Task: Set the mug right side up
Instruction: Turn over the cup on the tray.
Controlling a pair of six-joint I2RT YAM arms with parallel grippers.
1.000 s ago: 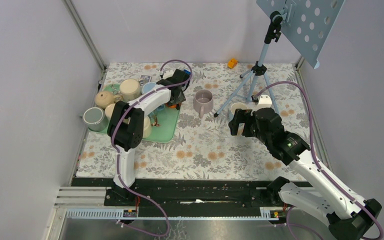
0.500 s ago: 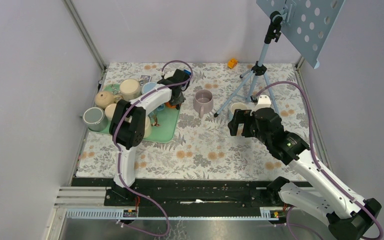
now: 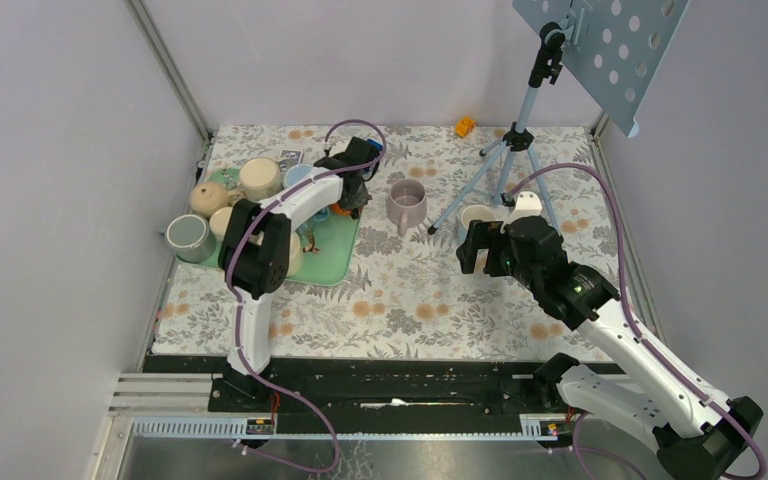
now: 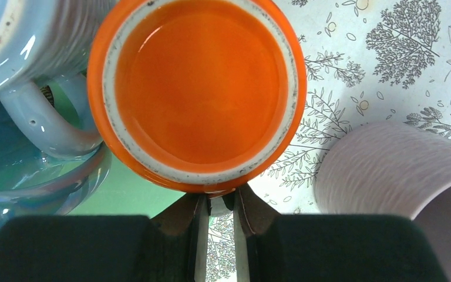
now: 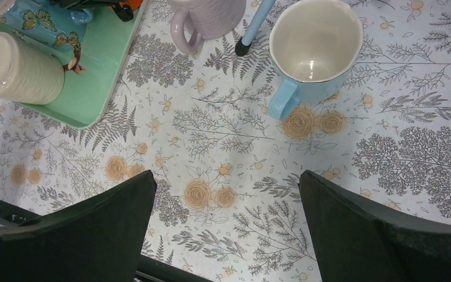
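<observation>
orange mug [image 4: 199,88]: the task's thing. It stands base up, with the unglazed foot ring facing the ceiling. It sits at the right edge of the tray [image 5: 100,88], just beside the cloth [image 5: 223,141].
left gripper [image 4: 217,218]: reaches over the tray, low at the orange mug's near edge. The fingers are clenched narrow and their tips touch the mug's lower rim. Probably a pinch on the handle or wall so the mug can be tipped over, but I cannot tell what they bite; only cloth shows in the slit between them.
right gripper [image 5: 226,179]: fingers spread wide with nothing between them. It hangs over bare cloth, well apart from the orange mug. Looks parked out of the way.
blue mug [image 4: 12,59]: on the tray, touching or just beside the orange mug, handle turned toward it. A tight spot, so a flip could knock it.
purple mug [image 4: 387,170]: on the cloth just right of the orange mug, mouth up.
pale mug [image 5: 314,47]: mouth up, by a tripod [image 3: 505,160] foot, near the right gripper.
cream mug [image 5: 17,70]: standing base up on the tray.
step: grasp looks made; lift and flip not yet done.
writing: none readable. No brands or labels. Only butterflies printed on the blue mug and flowers on the cloth.
</observation>
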